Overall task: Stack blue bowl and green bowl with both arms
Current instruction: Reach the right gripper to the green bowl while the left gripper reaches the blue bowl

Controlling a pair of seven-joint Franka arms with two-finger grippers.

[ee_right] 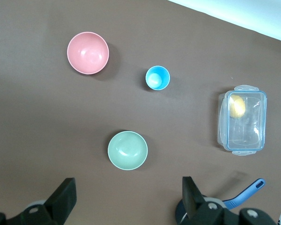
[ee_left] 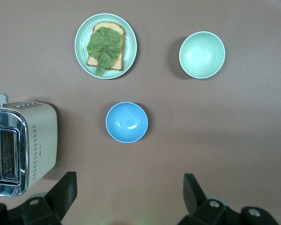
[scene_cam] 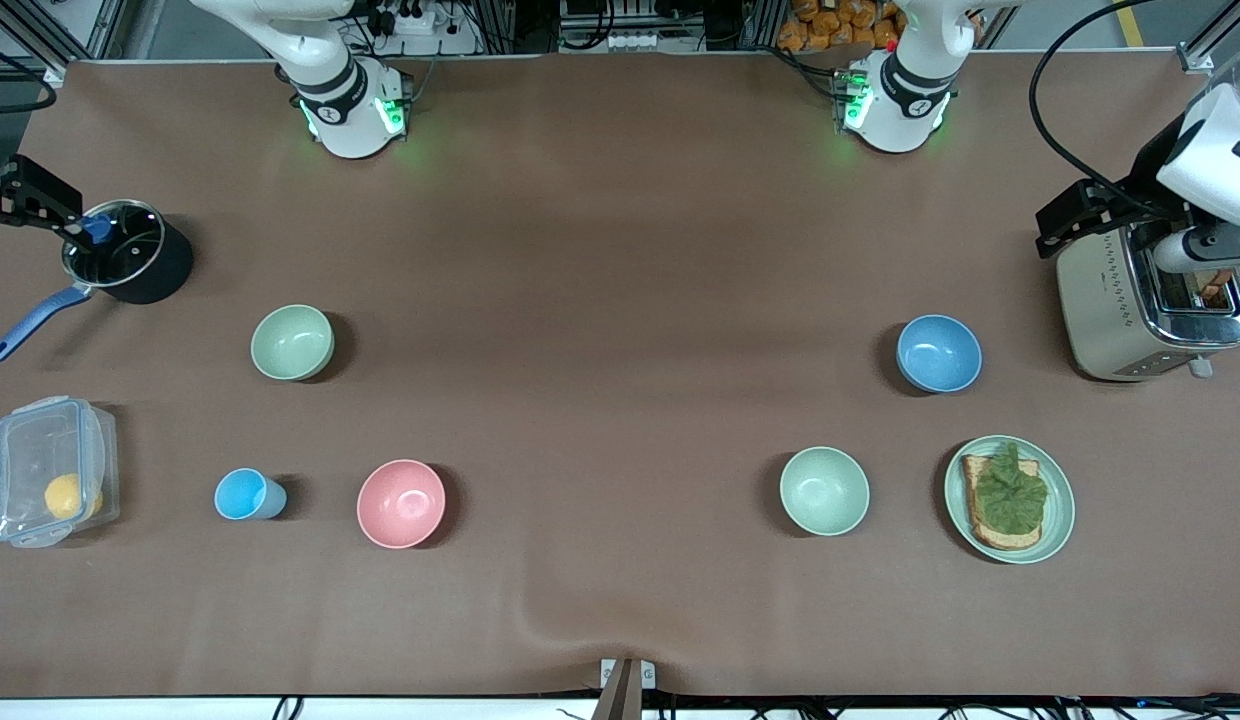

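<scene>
Stacking had not begun: blue bowl (scene_cam: 939,352) and green bowl (scene_cam: 292,342) sat well apart, untouched, while left gripper (ee_left: 127,197) and right gripper (ee_right: 127,197) hung spread above them.

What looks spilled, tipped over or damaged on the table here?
Nothing stands out. The blue bowl, green bowl, mint bowl, pink bowl and cup all stand upright and empty, and the toast lies on its plate.
</scene>
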